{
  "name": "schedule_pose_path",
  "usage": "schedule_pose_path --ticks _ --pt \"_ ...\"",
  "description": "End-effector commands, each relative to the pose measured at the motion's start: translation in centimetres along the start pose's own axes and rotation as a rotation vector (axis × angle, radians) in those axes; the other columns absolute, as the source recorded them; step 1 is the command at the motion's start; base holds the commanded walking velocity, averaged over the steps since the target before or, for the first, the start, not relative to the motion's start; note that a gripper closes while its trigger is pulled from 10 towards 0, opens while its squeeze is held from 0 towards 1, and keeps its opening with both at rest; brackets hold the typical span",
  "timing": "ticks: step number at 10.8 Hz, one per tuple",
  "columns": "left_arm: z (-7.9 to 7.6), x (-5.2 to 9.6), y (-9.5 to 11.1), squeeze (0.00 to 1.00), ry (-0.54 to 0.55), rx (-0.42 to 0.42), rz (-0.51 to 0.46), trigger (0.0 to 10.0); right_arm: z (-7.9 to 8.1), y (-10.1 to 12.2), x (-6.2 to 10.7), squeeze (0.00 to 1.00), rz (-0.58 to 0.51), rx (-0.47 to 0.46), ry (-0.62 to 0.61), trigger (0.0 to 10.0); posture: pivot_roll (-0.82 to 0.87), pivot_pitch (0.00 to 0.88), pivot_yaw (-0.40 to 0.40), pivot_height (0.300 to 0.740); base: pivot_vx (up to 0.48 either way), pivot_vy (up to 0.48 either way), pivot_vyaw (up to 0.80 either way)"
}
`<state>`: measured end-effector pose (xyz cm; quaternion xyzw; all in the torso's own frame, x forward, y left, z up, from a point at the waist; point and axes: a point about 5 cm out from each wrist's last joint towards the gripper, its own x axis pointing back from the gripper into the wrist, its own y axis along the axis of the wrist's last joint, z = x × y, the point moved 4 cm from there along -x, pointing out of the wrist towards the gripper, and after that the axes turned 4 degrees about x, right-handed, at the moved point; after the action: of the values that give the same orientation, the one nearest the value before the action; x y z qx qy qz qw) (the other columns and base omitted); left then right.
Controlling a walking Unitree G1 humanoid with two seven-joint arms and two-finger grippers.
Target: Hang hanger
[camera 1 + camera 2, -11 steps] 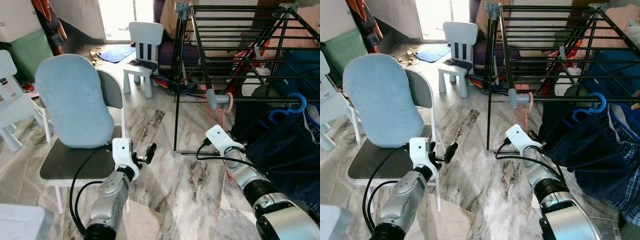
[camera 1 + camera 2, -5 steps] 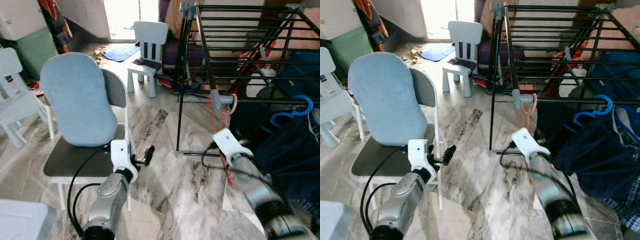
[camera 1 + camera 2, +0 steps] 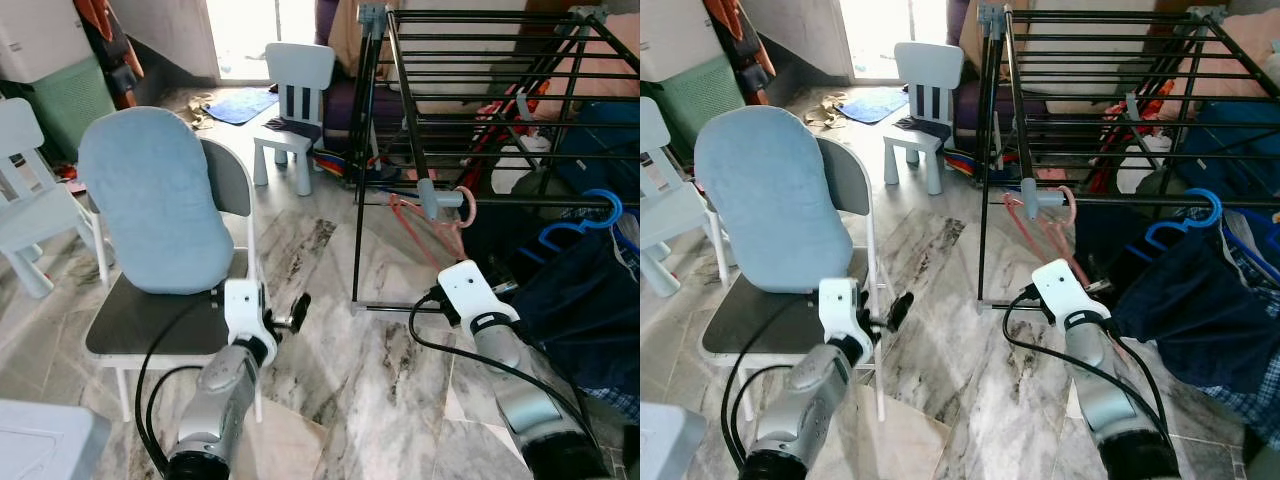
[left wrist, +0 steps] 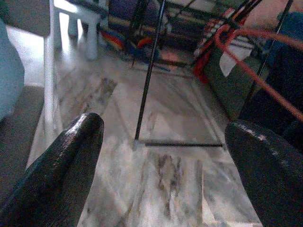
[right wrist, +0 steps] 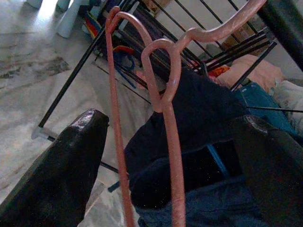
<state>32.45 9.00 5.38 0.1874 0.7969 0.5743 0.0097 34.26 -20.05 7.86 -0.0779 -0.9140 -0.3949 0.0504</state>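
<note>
A pink hanger (image 3: 428, 217) hangs by its hook on the front rail of the black drying rack (image 3: 520, 202), next to a grey joint. My right gripper (image 5: 171, 119) is just below and in front of it. The fingers (image 5: 66, 175) stand wide apart on either side of the hanger (image 5: 166, 109) without touching it, so this gripper is open. Its white wrist housing (image 3: 468, 290) sits low before the rack. My left gripper (image 3: 290, 312) is open and holds nothing. It hovers above the marble floor beside the chair seat.
A folding chair with a light blue cushion (image 3: 155, 200) stands at my left. A white child's chair (image 3: 295, 90) is farther back. Dark blue clothing on a blue hanger (image 3: 590, 215) hangs at the rack's right end. A grey bin (image 3: 45, 445) sits at the near left.
The right wrist has moved right and nearer to me. The pink hanger, blurred half a second ago, now hangs still and sharp on the rail. The left arm has barely moved.
</note>
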Motion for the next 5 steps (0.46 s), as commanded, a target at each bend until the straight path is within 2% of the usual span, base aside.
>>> schedule_pose_path --ticks 1,5 --pt "-0.2 0.2 0.5 0.00 -0.008 -0.033 -0.008 10.0 -0.8 0.4 0.2 1.00 -0.008 -0.015 -0.018 10.0 -0.19 0.000 0.044 0.740 0.000 0.000 0.00" --pt "0.1 -0.2 2.0 0.00 -0.016 -0.047 -0.019 10.0 -3.0 3.0 1.2 1.00 -0.046 -0.056 -0.076 10.0 -0.25 0.000 0.064 0.740 0.000 0.000 0.00"
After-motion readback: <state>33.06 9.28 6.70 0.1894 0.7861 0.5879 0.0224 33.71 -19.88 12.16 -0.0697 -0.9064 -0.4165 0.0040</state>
